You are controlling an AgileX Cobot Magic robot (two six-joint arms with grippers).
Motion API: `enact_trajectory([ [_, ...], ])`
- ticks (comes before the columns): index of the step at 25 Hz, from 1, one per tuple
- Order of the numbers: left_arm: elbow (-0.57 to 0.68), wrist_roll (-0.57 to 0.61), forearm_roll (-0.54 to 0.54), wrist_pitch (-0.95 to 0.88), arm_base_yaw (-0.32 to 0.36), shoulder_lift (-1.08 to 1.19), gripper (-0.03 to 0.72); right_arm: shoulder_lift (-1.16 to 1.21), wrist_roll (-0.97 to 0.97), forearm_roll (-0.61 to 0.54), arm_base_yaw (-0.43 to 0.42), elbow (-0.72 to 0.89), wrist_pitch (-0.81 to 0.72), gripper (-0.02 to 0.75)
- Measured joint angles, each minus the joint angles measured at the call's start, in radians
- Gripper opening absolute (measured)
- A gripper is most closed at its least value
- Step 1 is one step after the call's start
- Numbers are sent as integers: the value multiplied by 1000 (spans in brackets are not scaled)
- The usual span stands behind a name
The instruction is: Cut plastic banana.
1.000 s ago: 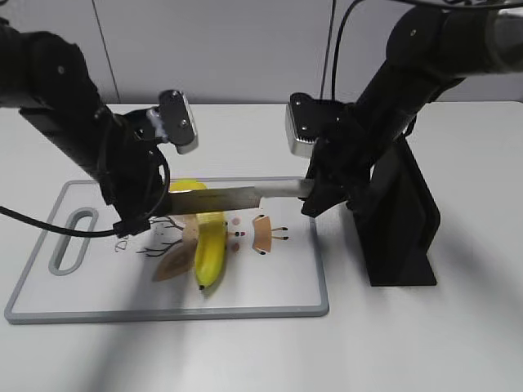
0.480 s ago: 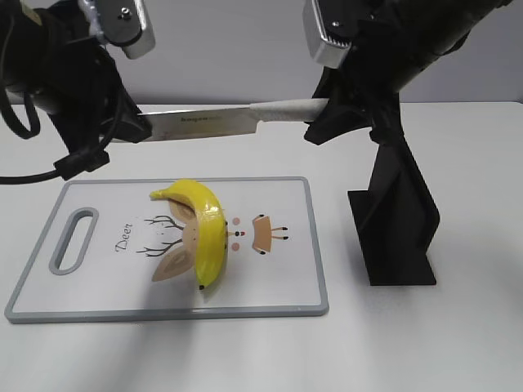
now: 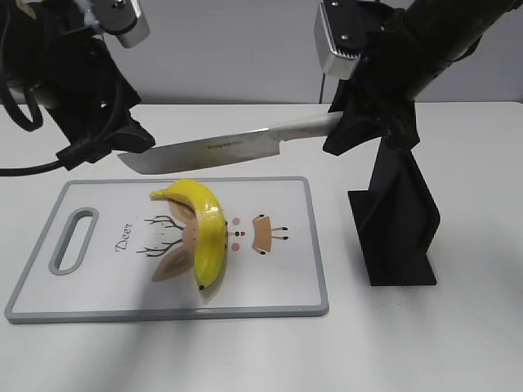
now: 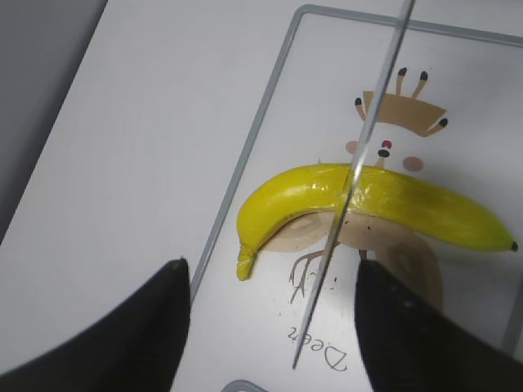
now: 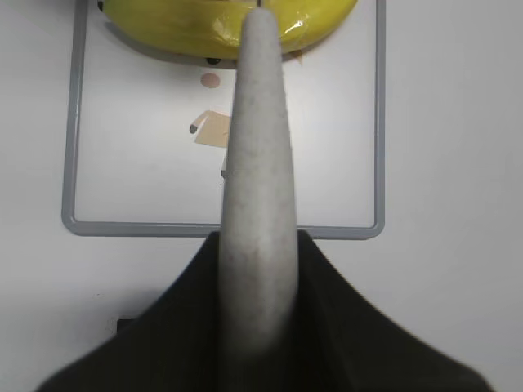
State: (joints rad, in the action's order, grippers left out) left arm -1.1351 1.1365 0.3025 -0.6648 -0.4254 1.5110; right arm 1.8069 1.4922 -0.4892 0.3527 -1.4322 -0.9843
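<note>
The yellow plastic banana point(image 3: 207, 231) lies in one piece on the white cutting board point(image 3: 106, 282); it also shows in the left wrist view point(image 4: 310, 192) and the right wrist view point(image 5: 196, 24). My right gripper point(image 3: 347, 126) is shut on the grey handle point(image 5: 257, 180) of a kitchen knife point(image 3: 212, 151), held in the air above the board's far edge, blade pointing left and slightly down. The blade point(image 4: 351, 180) crosses over the banana in the left wrist view. My left gripper point(image 4: 270, 327) is open and empty, raised above the board's far left, near the knife tip.
A black knife stand point(image 3: 400, 220) stands on the white table right of the board. The board has a grey rim, a handle slot point(image 3: 73, 239) at its left and a printed deer drawing.
The knife rose from the banana, then tilted tip-down and came a little lower. Both arms lifted clear of the board. The banana has not moved.
</note>
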Motion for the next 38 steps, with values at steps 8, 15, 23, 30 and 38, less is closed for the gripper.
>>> enact_trajectory([
  [8, -8, -295, -52, 21, 22, -16, 621, 0, -319, 12, 0, 0, 16, 165],
  [15, -98, -753, -163, -56, 135, -16, 601, 1, -896, 236, -2, -74, 70, 165],
  [23, -111, -957, -217, -339, 247, -20, 591, -67, -1375, 371, -3, -54, 56, 165],
  [30, 65, -968, -200, -331, 262, -150, 591, -304, -1628, 450, -5, 214, 196, 165],
  [38, 315, -973, -188, -276, 262, -449, 591, -462, -1769, 462, -5, 445, 315, 165],
])
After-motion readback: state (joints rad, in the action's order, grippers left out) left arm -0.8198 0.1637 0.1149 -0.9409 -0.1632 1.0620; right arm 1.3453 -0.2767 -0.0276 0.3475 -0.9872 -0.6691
